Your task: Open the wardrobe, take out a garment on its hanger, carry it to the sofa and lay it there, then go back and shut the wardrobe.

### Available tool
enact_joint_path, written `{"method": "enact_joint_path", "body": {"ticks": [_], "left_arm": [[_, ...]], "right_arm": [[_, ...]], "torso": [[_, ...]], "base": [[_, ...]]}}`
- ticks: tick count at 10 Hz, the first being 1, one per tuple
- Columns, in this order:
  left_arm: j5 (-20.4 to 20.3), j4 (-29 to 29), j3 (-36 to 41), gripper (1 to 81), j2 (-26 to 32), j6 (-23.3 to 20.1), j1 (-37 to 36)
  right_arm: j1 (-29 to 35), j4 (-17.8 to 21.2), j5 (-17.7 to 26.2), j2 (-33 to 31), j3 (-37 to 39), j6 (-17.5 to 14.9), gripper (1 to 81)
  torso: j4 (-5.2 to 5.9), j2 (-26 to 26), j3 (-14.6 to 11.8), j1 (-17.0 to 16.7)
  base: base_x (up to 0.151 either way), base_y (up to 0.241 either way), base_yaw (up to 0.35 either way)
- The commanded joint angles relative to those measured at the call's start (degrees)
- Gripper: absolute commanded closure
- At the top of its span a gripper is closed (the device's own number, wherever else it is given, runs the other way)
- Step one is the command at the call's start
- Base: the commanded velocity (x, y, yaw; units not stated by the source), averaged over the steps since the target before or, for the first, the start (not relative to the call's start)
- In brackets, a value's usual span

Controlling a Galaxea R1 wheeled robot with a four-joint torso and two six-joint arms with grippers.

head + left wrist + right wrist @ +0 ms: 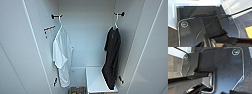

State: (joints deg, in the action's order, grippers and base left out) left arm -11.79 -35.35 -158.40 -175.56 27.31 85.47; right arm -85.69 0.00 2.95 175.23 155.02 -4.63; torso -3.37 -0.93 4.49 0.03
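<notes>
A: Edges and free room?

B: The wardrobe [86,32] stood open, both doors [15,50] swung wide to either side, white back wall bare between two short dark pegs. A wide gap ran down the middle between the two shirts. Low down, a white box [96,80] sat just under the black one, and something colourful (too blurred to name) lay beside it at the bottom edge.

A: Arm pose?

B: Wrist views were mostly the robot's own dark plate. Left wrist view looked down on dark carpet [243,17] with a yellow patch [249,31] at one side; right wrist view had grey floor [174,65] alongside. Pincers: couldn't tell for either, released or clenched.

A: The garment?

B: The garment [112,60], black and limp, hung well apart from the white shirt [62,57], on the hanger [116,21] hooked over the right-hand peg [119,14], close to the right inner wall. Its lower hem drooped across the box's front corner.
</notes>
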Motion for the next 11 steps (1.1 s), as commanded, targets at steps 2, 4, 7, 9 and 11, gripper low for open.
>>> {"method": "enact_joint_path", "body": {"ticks": [2, 4, 7, 9, 11], "left_arm": [[1.94, -0.07, 0.11, 1.0, -0.06, 0.03, -2.28], [1.94, -0.07, 0.11, 1.0, -0.24, 0.03, -2.19], [1.94, -0.07, 0.11, 1.0, -0.24, 0.03, -2.19], [1.94, -0.07, 0.11, 1.0, -0.24, 0.03, -2.19], [1.94, -0.07, 0.11, 1.0, -0.32, 0.03, -2.19]], "right_arm": [[2.67, 0.44, 3.47, 0.24, 0.01, -0.11, 1.0], [2.49, 0.44, 3.47, 0.15, 0.01, -0.11, 1.0], [2.58, 0.44, 3.47, 0.15, 0.19, -0.11, 1.0], [2.67, 0.44, 3.47, 0.24, 0.10, -0.11, 1.0], [2.67, 0.44, 3.47, 0.15, 0.19, -0.11, 1.0]], "torso": [[0.00, 0.00, 0.00, -0.02], [0.00, 0.00, 0.00, -0.02], [0.00, 0.00, 0.00, -0.02], [0.00, 0.02, 0.02, 0.07], [0.00, 0.02, 0.02, 0.02]], "base": [[0.112, 0.000, 0.000], [0.112, 0.000, 0.000], [0.106, 0.000, 0.000], [0.000, 0.000, 0.000], [0.000, 0.000, 0.000]]}}
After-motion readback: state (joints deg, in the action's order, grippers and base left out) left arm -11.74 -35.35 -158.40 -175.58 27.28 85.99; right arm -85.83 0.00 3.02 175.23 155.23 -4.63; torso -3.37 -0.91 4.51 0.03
